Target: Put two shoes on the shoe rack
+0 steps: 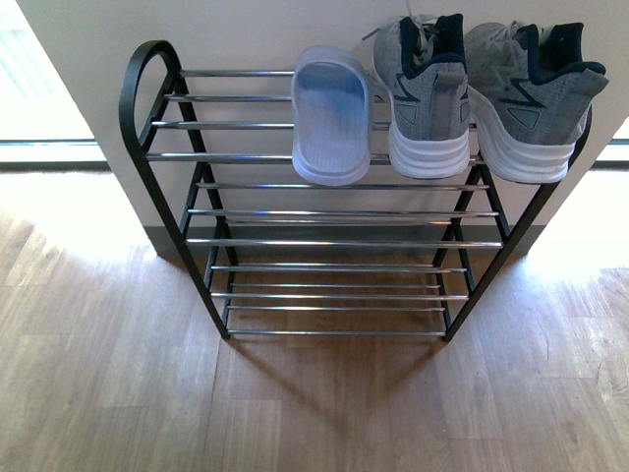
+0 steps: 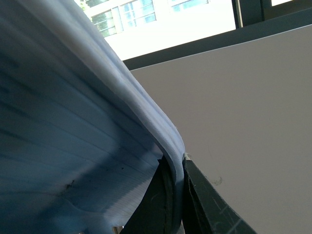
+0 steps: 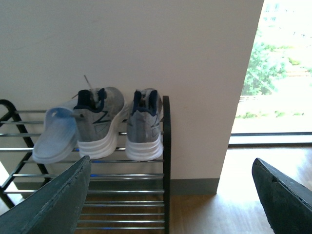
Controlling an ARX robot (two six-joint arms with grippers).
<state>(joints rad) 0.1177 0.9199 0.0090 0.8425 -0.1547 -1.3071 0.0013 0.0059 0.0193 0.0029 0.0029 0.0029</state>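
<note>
Up on the top tier of the shoe rack [image 1: 324, 241] three shoes sit in a row with their heels toward the robot: a pale blue slide [image 1: 332, 116] near the middle of the bars, the left grey sneaker [image 1: 425, 93] just beside it and touching its edge, and the right grey sneaker [image 1: 534, 98] at the rack's right end, its heel overhanging the front bar a little; the left half of that tier and the tiers below carry nothing but chrome bars; the rack stands on a wooden floor [image 1: 314, 403] against a white wall [image 1: 275, 34]; neither arm shows in the front view. Close up in the left wrist view, the left gripper [image 2: 174, 204] has its dark fingers [image 2: 204, 204] pinching the rim of a second pale blue slide [image 2: 73, 146], which fills most of that view, the white wall and a bright window behind it. From the right wrist view, the right gripper [image 3: 175, 195] has its fingers [image 3: 58, 200] spread wide with nothing between them, facing the rack's right end, where the same three shoes show on the top tier.
</note>
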